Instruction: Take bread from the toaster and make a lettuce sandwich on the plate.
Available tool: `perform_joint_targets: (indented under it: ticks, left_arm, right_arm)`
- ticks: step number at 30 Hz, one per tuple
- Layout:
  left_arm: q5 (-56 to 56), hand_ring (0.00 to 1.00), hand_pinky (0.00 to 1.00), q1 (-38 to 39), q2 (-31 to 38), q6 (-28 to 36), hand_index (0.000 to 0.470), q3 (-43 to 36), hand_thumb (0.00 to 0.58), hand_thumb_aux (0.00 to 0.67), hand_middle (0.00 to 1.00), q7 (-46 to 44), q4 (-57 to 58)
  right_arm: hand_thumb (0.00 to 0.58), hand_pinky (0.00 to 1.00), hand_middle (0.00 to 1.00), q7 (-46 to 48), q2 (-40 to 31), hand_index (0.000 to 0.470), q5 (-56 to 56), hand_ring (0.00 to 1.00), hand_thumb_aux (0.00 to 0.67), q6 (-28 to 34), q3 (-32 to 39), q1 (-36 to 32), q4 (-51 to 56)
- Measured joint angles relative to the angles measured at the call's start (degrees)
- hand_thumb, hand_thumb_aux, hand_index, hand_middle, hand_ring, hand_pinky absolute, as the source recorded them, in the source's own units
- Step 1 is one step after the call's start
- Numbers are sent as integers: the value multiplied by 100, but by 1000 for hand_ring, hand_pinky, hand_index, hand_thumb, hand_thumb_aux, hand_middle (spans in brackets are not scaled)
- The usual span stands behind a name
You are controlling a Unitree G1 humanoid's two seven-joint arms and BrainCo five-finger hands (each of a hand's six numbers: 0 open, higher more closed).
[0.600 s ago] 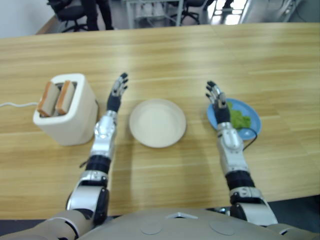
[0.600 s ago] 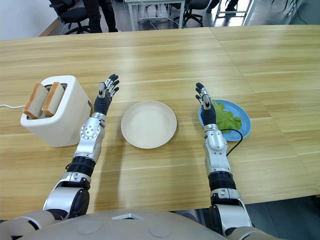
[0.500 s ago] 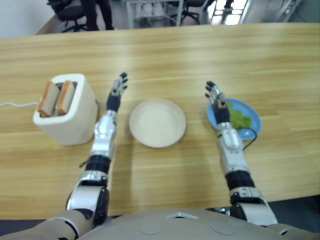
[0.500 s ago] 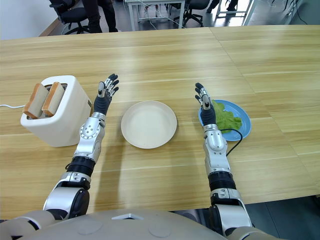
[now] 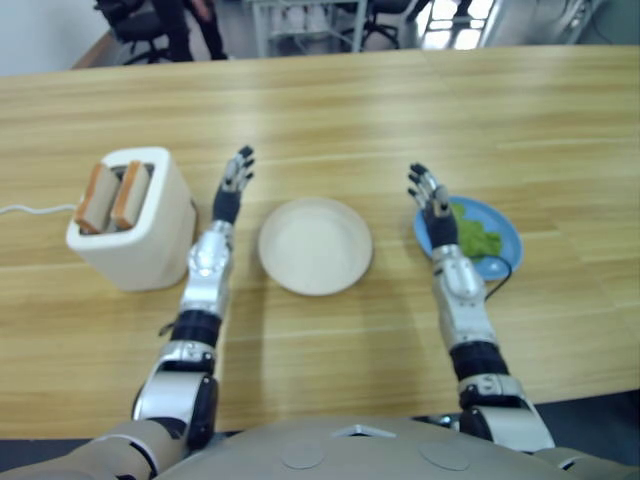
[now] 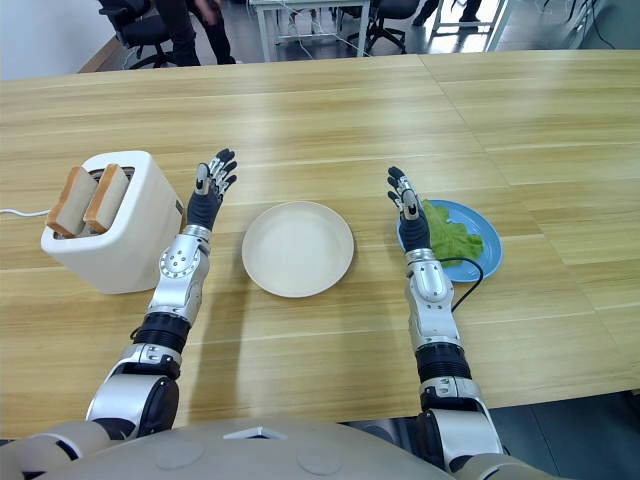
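Observation:
A white toaster (image 6: 112, 240) stands at the left of the wooden table with two slices of bread (image 6: 87, 198) upright in its slots. A cream plate (image 6: 298, 248) lies bare at the centre. On the right, lettuce (image 6: 452, 235) rests on a blue plate (image 6: 489, 252). My left hand (image 6: 210, 189) is open, fingers straight, between the toaster and the cream plate, holding nothing. My right hand (image 6: 408, 209) is open too, at the left edge of the blue plate, partly covering its rim.
A white power cord (image 6: 14, 212) runs off the left edge from the toaster. A thin black cable (image 6: 470, 268) loops beside my right wrist. Office chairs (image 6: 145, 25) stand beyond the table's far edge.
My right hand has barely moved. The left hand and the objects on the table have stayed put.

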Motion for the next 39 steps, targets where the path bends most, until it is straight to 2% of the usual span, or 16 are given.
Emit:
perform_joint_targets:
  ticks: [3,5,7,10,12,14,16,18,20,26,39]
  left_arm:
    - [-108,0,0,442,126,548,0,-115,0,0,0,-126,-1789]
    - [-331,0,0,563,590,1224,0,-42,0,0,0,-233,-3518]
    - [-825,0,0,540,1497,1984,0,532,0,0,0,-390,-5150]
    - [-1137,0,0,512,2627,2602,0,1647,0,0,0,-577,-5963]
    - [-949,0,0,609,3298,2838,0,2206,0,0,0,-676,-5858]
    - [-258,0,0,903,4036,2947,0,2484,0,0,0,-679,-5352]
    - [819,0,0,1380,4608,3002,0,2497,0,0,0,-507,-4734]
    - [1642,0,0,1711,4823,3079,0,2316,0,0,0,-286,-4302]
    - [2437,0,0,1977,4926,3175,0,1935,0,0,0,-74,-3855]
    - [3620,0,0,2136,4941,3566,0,1141,0,0,0,133,-2971]
    - [4016,0,0,2432,4839,3976,0,918,0,0,0,74,-2336]
  right_arm:
    - [0,0,0,3,2,0,-2,0,0,18,7,13,-9]
    - [0,0,0,6,2,0,-8,0,0,28,13,22,-12]
    - [0,0,0,7,3,0,-17,0,0,34,16,34,-22]
    - [0,0,0,4,-23,0,-17,0,0,35,0,95,-26]
    - [0,0,0,3,-4,0,-17,0,0,38,12,108,-24]
    - [0,0,0,3,11,0,-17,0,0,34,16,123,-23]
    - [0,0,0,4,6,0,-16,0,0,36,11,139,-18]
    - [0,0,0,6,3,0,-16,0,0,37,10,144,-18]
    - [0,0,0,11,5,0,-16,0,0,39,12,143,-20]
    - [0,0,0,47,-16,0,-15,0,0,68,12,142,-56]
    - [0,0,0,155,-96,0,-8,0,0,216,6,212,-278]
